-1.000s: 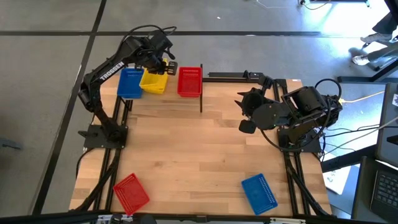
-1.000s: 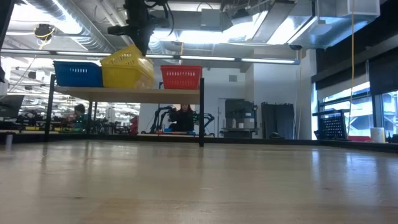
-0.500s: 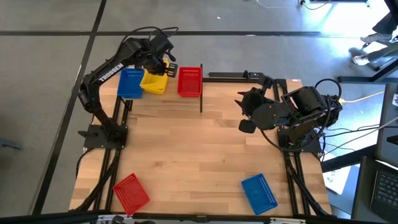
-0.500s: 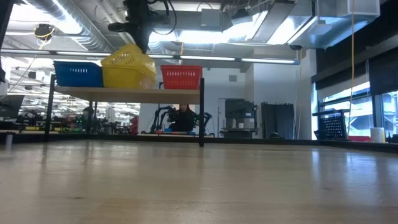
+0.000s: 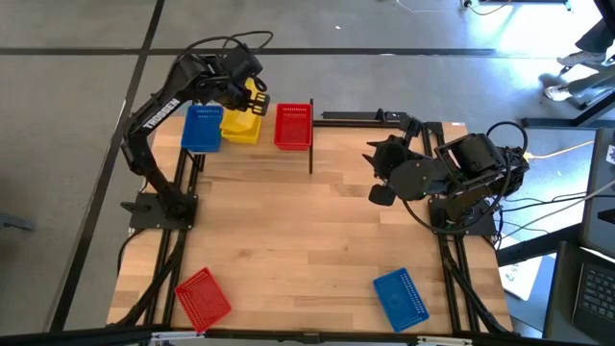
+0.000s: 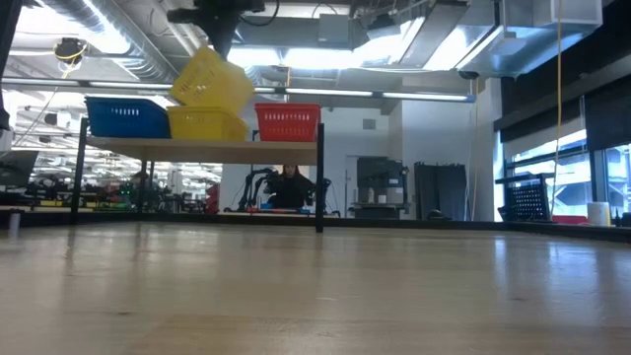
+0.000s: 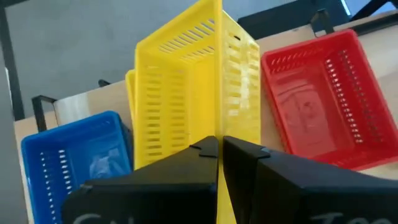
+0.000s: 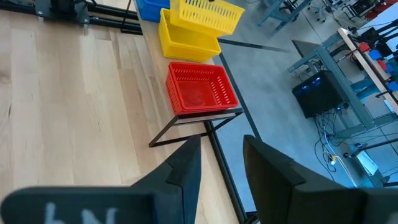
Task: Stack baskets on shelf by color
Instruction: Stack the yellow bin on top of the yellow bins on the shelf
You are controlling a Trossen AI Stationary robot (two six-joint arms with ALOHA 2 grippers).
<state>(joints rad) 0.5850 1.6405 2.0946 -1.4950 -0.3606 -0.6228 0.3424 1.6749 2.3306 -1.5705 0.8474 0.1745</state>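
Left gripper (image 7: 219, 144), clamped on a tilted yellow basket (image 6: 211, 78), hangs directly above the shelf's (image 6: 202, 150) seated yellow basket (image 6: 207, 123), far-left corner.

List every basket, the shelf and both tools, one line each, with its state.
Held yellow plastic mesh basket: lifted, tilted.
Yellow basket on shelf: upright.
Blue basket on shelf: upright.
Red basket on shelf: upright.
Wooden shelf: three basket spots filled.
Red table basket: waiting.
Blue table basket: waiting.
Left tool: gripping the basket wall.
Right tool: open, idle.
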